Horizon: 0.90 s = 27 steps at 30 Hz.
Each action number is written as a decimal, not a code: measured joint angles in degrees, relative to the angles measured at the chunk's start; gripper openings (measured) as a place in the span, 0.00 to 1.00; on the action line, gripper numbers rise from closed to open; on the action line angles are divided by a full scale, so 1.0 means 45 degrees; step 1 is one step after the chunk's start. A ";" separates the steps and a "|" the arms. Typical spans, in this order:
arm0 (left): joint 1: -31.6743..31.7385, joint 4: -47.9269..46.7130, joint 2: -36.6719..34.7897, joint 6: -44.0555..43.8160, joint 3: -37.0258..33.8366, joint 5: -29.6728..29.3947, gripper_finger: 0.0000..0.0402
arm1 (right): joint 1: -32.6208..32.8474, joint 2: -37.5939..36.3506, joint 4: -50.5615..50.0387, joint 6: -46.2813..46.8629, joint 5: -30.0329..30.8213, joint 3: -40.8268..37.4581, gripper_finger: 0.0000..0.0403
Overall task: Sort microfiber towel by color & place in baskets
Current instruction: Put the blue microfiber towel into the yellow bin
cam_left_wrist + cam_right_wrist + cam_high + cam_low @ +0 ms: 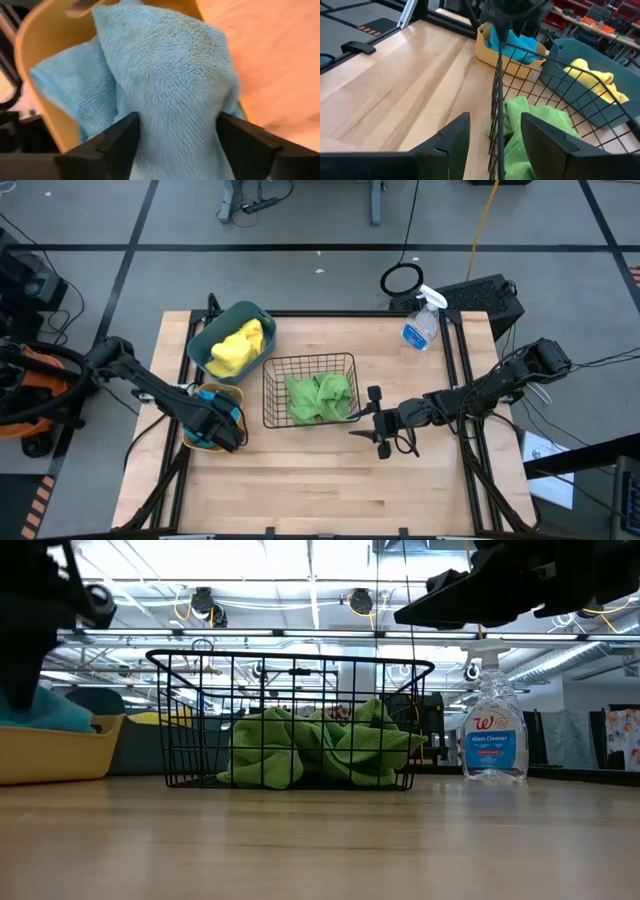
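My left gripper [222, 425] is over the yellow-orange bin [60, 755] at the table's left, open around a blue towel [165, 80] that lies partly in the bin. The black wire basket [275, 370] in the middle holds green towels [320, 397]. The teal tub [215, 330] at the far left holds a yellow towel [238, 348]. My right gripper [495, 125] is open and empty just right of the wire basket, its fingers pointing at the basket's right wall. My left gripper has a bunched fold of the blue towel [175, 135] between its two open fingers, which come from above, slanting down. The towel spreads out past the fingertips and its lower part [65, 85] rests inside the yellow-orange bin.
A clear spray bottle [422, 325] stands at the table's far right. The near half of the wooden table [320, 490] is bare wood. Black frame rails run along the table's left and right sides.
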 joint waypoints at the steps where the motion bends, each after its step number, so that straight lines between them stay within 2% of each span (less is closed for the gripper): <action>1: -0.0002 -0.0289 0.0000 0.0033 0.0295 -0.0002 0.67 | 0.0005 0.0000 -0.0087 0.0054 -0.0005 0.0000 0.42; 6: -0.0052 -0.1622 -0.0009 0.0060 0.1747 -0.0102 0.71 | 0.0005 0.0005 -0.0217 0.0198 -0.0005 0.0000 0.42; 10: -0.0379 -0.1526 -0.0005 0.0483 0.1962 0.0166 0.67 | 0.0005 0.0005 -0.0301 0.0214 -0.0006 0.0000 0.42; 12: -0.0634 -0.1429 -0.0005 0.0460 0.1934 0.0299 0.59 | 0.0005 0.0005 -0.0392 0.0214 -0.0010 0.0000 0.42; 14: -0.0812 -0.1309 -0.0005 0.0332 0.1764 0.0351 0.46 | 0.0005 0.0005 -0.0490 0.0214 -0.0010 0.0000 0.42; 19: -0.1022 -0.0384 -0.0003 0.0214 0.0661 0.0400 0.08 | 0.0005 0.0005 -0.0602 0.0214 -0.0015 0.0000 0.42; 21: -0.1020 0.0269 -0.0005 -0.0313 -0.0031 0.0393 0.03 | 0.0005 0.0005 -0.0598 0.0214 -0.0015 0.0000 0.42; 27: -0.0931 0.2979 -0.0002 -0.2333 -0.2316 0.0189 0.04 | 0.0005 0.0005 -0.0627 0.0255 -0.0053 0.0000 0.42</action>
